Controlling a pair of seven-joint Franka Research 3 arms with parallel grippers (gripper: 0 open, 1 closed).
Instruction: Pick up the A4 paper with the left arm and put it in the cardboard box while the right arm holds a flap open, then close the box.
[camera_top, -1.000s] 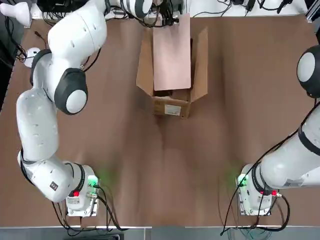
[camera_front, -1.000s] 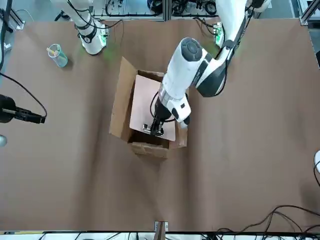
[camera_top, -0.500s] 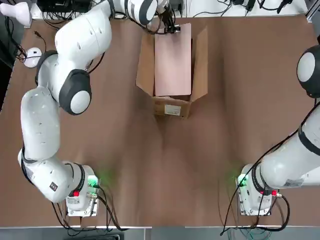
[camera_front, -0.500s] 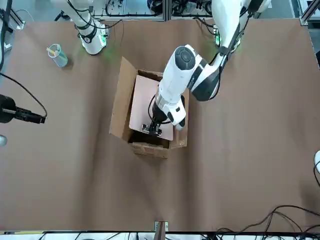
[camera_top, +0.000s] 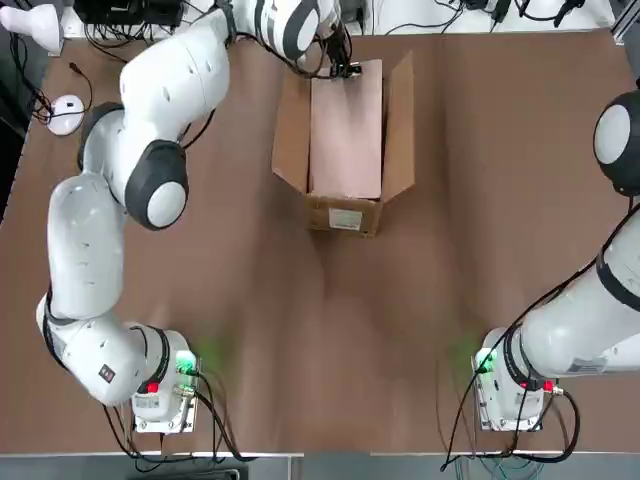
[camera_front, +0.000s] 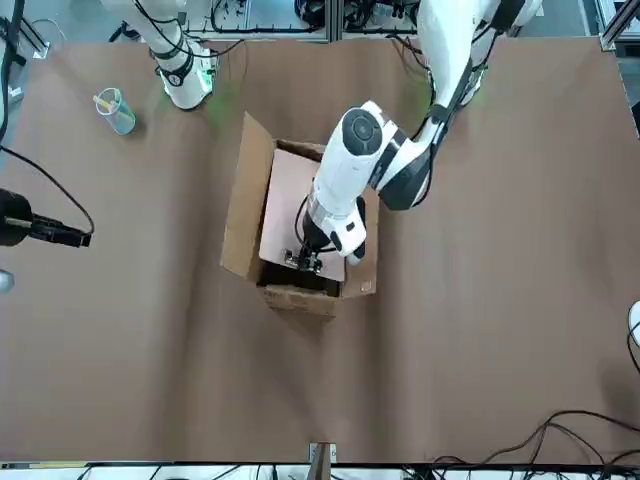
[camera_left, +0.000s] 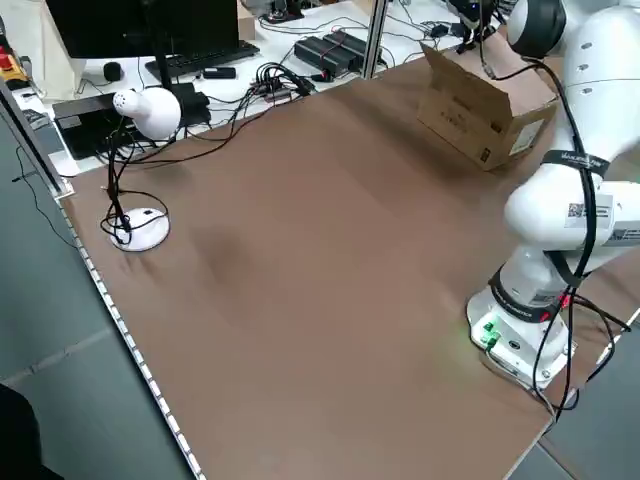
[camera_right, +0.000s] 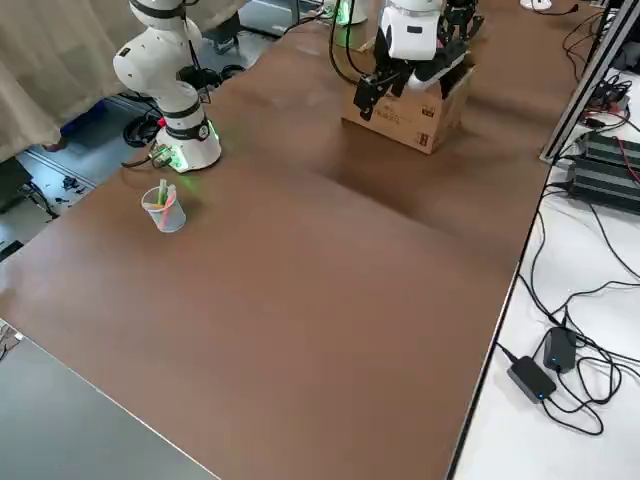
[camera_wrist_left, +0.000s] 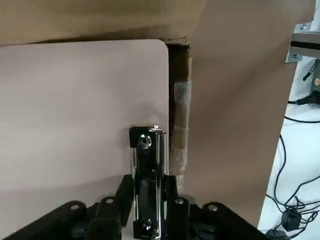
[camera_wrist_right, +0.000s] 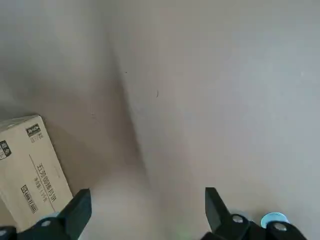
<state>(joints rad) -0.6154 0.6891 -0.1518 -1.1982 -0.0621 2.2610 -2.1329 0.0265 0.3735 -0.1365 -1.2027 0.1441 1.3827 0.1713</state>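
Observation:
The cardboard box (camera_top: 345, 214) stands open at the table's far middle, with its long flaps (camera_top: 290, 125) up on both sides. The A4 paper (camera_top: 346, 130), a pale pink sheet, lies tilted in the opening, its near end down by the labelled end. My left gripper (camera_top: 343, 68) is at the box's far end, shut on the dark metal clip (camera_wrist_left: 146, 160) on the sheet's short edge (camera_front: 303, 261). The right gripper (camera_wrist_right: 147, 215) is open and holds nothing. It is high at the table's right side, away from the box, and touches no flap.
A plastic cup (camera_front: 115, 110) with sticks stands near the right arm's base. A white lamp and its round foot (camera_top: 65, 113) sit at the far left, with cables along the far edge. The right wrist view shows a printed carton (camera_wrist_right: 25, 165).
My left gripper has moved the clipped sheet toward the robot's side and lower into the box. The right arm has not moved.

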